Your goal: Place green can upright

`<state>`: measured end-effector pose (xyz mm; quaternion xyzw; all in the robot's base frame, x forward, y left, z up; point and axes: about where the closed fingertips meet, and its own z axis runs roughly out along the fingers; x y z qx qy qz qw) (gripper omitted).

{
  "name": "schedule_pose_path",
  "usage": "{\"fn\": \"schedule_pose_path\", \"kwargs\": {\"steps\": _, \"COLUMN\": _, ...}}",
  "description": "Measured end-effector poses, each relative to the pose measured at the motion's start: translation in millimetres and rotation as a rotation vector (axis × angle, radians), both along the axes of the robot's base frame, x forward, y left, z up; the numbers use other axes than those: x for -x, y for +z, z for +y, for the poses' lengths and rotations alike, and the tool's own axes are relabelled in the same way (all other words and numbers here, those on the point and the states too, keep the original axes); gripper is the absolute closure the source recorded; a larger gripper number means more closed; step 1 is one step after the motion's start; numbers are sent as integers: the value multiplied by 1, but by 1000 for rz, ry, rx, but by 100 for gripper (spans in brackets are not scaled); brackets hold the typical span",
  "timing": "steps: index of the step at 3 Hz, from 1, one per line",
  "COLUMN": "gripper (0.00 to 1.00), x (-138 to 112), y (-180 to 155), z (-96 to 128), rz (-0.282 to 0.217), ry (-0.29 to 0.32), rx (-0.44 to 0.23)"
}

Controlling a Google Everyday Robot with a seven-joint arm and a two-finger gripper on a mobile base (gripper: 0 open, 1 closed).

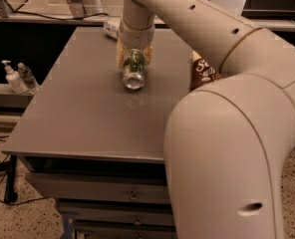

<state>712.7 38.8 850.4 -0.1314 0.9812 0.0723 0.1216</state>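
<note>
Closing on the green can point(134, 76) is the gripper point(134, 62), at the far middle of the table point(77, 118), arm coming in from the right. Its 2 tan fingers point(120, 54) close on the can's far end, 1 on each side. Can is tilted, silver end facing near and down; cannot tell if that end touches the tabletop. Grasp: under way. Left, by my reading: turn the can to vertical, set it on its base, release. Brown snack bag point(203, 71) stands to the right, apart from the can. Pale bottle point(111, 28) lies at the far edge. 2 small bottles point(18, 76) sit on a shelf off to the left
</note>
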Motion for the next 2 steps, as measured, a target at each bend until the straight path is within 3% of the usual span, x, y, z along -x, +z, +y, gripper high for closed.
{"fn": "schedule_pose_path", "kwargs": {"steps": 1, "gripper": 88, "x": -3, "y": 25, "z": -1, "rz": -85, "ry": 31, "rx": -40}}
{"fn": "schedule_pose_path", "kwargs": {"steps": 2, "gripper": 100, "x": -2, "y": 59, "z": 0, "rz": -221, "ry": 90, "rx": -117}}
